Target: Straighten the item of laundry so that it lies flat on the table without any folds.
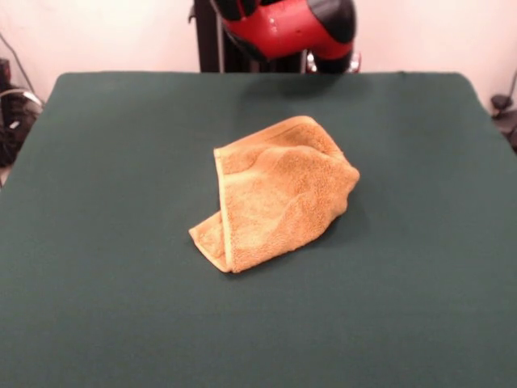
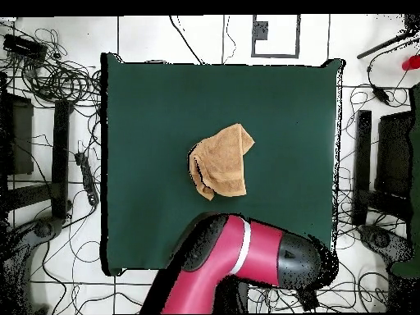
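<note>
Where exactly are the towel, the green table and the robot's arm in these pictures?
towel [image 1: 279, 194], front view, middle of its crumpled top layer.
table [image 1: 105, 242], front view, bare green cloth beside the towel.
arm [image 2: 246, 254], overhead view, its red shell.

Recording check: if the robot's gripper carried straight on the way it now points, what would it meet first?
That cannot be judged: neither view shows the gripper. Only the arm appears, drawn back at the table edge by the base, apart from the folded towel.

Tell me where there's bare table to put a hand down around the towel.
The towel sits crumpled near the middle of the table. Green cloth lies bare between it and every table edge, widest along the front view's near edge and both sides. Tightest is the far edge, where the red arm hangs over.
</note>
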Available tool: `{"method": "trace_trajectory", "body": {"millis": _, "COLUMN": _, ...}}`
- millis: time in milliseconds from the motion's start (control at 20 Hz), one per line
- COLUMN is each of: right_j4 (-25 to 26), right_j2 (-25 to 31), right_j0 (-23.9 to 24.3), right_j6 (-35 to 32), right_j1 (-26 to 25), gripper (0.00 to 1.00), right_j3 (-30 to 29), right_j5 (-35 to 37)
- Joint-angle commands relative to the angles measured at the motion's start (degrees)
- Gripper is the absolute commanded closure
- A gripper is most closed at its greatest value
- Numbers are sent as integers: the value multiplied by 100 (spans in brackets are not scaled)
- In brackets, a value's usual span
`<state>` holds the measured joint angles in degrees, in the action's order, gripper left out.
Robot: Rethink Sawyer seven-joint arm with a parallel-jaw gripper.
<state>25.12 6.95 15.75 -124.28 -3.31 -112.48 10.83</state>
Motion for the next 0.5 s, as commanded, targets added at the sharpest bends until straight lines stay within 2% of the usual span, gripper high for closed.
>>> {"method": "trace_trajectory", "body": {"millis": 50, "right_j4": -231, "right_j2": 906, "right_j0": 121, "right_j6": 43, "right_j1": 20, "gripper": 0, "right_j3": 1565, "right_j5": -14}}
{"method": "trace_trajectory", "body": {"millis": 350, "right_j4": -315, "right_j2": 1074, "right_j0": 298, "right_j6": -387, "right_j1": 331, "gripper": 0, "right_j3": 1050, "right_j5": -490}}
{"method": "trace_trajectory", "body": {"millis": 500, "right_j4": -363, "right_j2": 652, "right_j0": -342, "right_j6": -838, "right_j1": 1068, "gripper": 0, "right_j3": 619, "right_j5": -812}}
